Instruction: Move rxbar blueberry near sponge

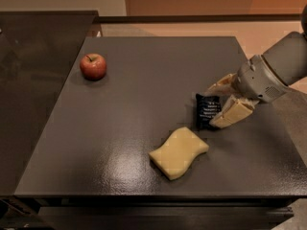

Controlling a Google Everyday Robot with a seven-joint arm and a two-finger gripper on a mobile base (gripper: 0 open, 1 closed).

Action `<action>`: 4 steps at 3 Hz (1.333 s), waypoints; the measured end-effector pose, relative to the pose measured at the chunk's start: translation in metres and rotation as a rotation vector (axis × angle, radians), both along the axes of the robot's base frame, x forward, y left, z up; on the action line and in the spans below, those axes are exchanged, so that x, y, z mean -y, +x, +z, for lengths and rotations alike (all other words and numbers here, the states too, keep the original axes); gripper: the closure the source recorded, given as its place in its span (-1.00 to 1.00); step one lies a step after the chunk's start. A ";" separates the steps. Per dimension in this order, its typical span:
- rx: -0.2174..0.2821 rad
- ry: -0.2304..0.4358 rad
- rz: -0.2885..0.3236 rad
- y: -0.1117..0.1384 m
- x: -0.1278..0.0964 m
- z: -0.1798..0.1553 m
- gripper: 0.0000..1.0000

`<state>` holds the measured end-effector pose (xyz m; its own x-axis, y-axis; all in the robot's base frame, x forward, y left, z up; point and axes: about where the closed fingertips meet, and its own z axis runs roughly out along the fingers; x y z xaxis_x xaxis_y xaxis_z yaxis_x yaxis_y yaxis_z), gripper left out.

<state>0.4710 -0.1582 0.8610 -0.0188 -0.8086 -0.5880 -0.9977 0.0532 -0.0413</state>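
The rxbar blueberry point(206, 111), a dark wrapper with white text, is at the table's right middle, just above and right of the pale yellow sponge point(179, 152). A small gap separates bar and sponge. My gripper point(212, 108) reaches in from the right, its two tan fingers point(231, 114) on either end of the bar, starting to open. The bar is low, at or just over the table surface.
A red apple point(93, 66) sits at the far left of the dark table point(144, 95). A second dark surface point(33, 71) adjoins on the left. The table's front edge runs just below the sponge, and my grey arm point(276, 73) covers the right edge.
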 end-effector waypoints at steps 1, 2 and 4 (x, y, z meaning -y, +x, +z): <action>-0.005 -0.003 0.040 -0.013 -0.006 -0.001 0.22; -0.010 -0.001 0.071 -0.023 -0.011 -0.001 -0.23; -0.008 -0.001 0.073 -0.022 -0.014 -0.002 -1.00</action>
